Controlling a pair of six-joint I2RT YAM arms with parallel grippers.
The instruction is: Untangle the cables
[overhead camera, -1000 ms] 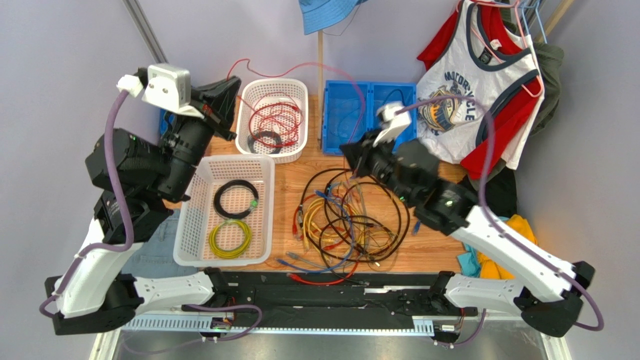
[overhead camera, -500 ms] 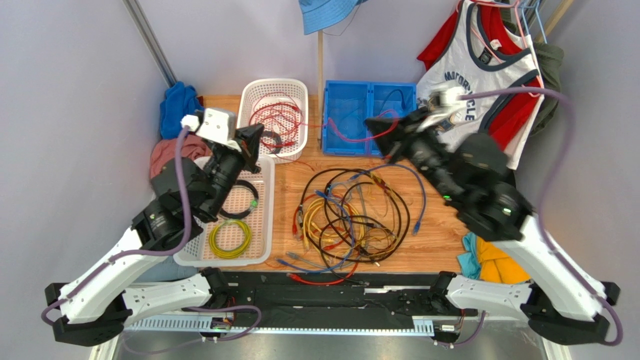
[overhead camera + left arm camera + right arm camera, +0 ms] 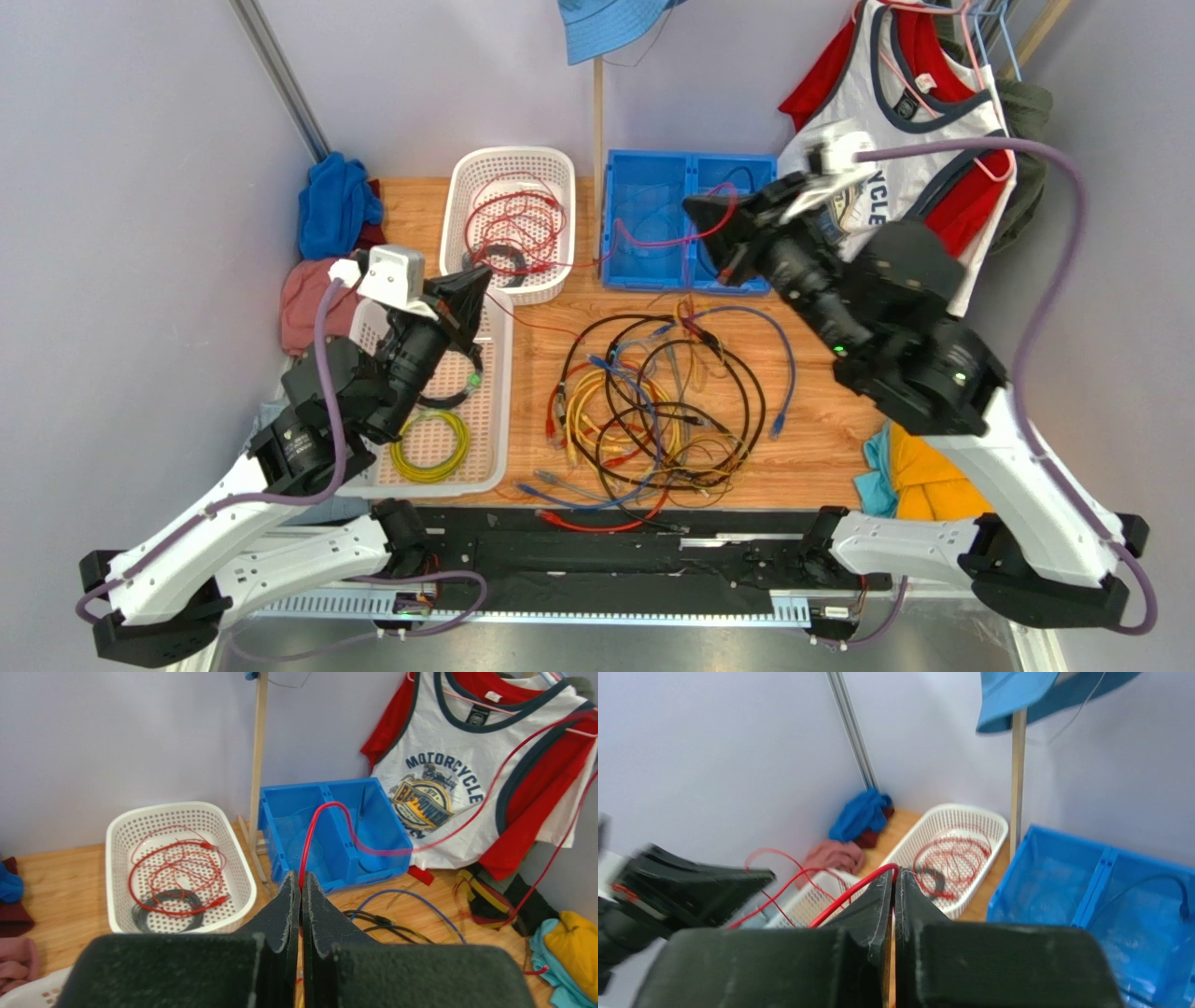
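Gripping check, left side first: long white basket [image 3: 505, 420] holds a yellow coil [image 3: 429, 444] and a black coil [image 3: 463, 394], both wound. My left pincer [image 3: 295, 880] hovers over that basket's far end, pads pressed flat together on the red cable [image 3: 330, 803], which rises out of the tips. Just beyond it sits the smaller white basket [image 3: 514, 153], with loose red cord and a black ring inside. From the left pincer the red cable runs rightward, past this basket's near corner and over the blue bin [image 3: 612, 210], to my right pincer [image 3: 893, 873], likewise clamped shut on it. Long axis of the span: roughly left to right, sagging between my two grips. The heap of cables [image 3: 652, 413] lies on the wood nearer my bases than that span, between the arms, black, yellow, blue and orange strands knotted. I cannot tell whether the red cable's tail is free of the heap. Judgement: the left arm is nearer the smaller basket, so the drop falls to it.
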